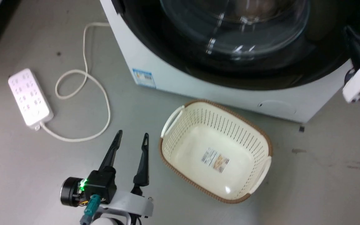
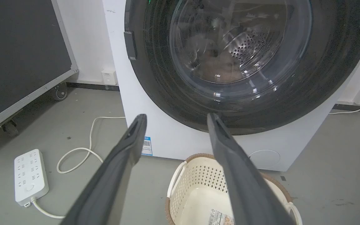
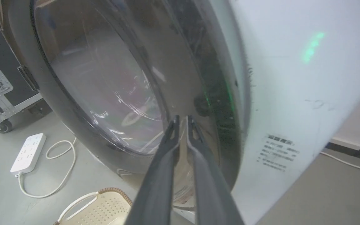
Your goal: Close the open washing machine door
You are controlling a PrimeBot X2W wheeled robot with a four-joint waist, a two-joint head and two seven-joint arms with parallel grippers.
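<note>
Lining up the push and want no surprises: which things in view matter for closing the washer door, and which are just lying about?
For the job:
- washing machine door
- right gripper, fingers almost together, by the door's black rim

Just lying about:
- laundry basket, empty
- power strip with looped cable
- black wheeled case
- left gripper, open, away from the door

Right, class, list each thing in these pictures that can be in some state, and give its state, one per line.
Washing machine door: whether it is latched cannot be told.
Basket: upright, empty but for a label.
Power strip: nothing plugged in.
Left gripper: open, holding nothing.
Right gripper: shut, tips at the door's rim.
</note>
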